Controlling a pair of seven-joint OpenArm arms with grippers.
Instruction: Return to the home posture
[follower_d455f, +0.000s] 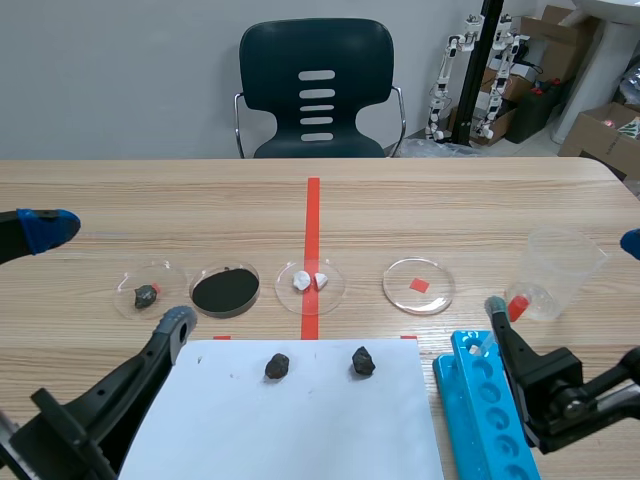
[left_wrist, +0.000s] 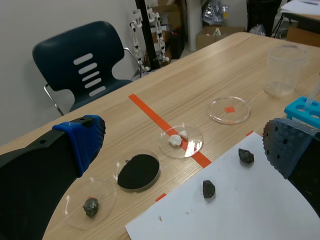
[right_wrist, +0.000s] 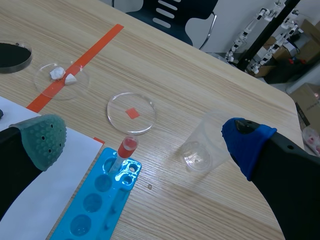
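While both arms sit low at the near edge of the table (follower_d455f: 450, 200), the white sheet (follower_d455f: 300, 425) lies flat between them. The left gripper (follower_d455f: 110, 275) hangs off the sheet's left side with its fingers spread wide. One pad is just beside the sheet's far left corner, the blue one farther out to the left, and nothing is held. The right gripper (follower_d455f: 563, 277) is off the sheet's right side, likewise spread wide and holding nothing. It hangs over the far end of the blue tube rack (follower_d455f: 480, 420), which lies just beside the sheet's right edge.

On the sheet, near its far edge, rest the left dark rock (follower_d455f: 277, 366) and the right dark rock (follower_d455f: 363, 361), apart from each other. A red-topped tube (right_wrist: 126, 149) stands at the rack's far end.

Just past the sheet's far edge runs a row of four round dishes. The clear dish with a small dark stone (follower_d455f: 150, 290) is beyond the far left corner, and the black-filled dish (follower_d455f: 225, 290) is next to it. The dish with white pieces (follower_d455f: 310, 280) sits beyond the middle, and the dish with a red square (follower_d455f: 419, 285) is beyond the far right corner. A clear plastic cup (follower_d455f: 563, 270) stands farther right of the sheet, past the rack. Well beyond the sheet, across the table, is a dark chair (follower_d455f: 316, 90).
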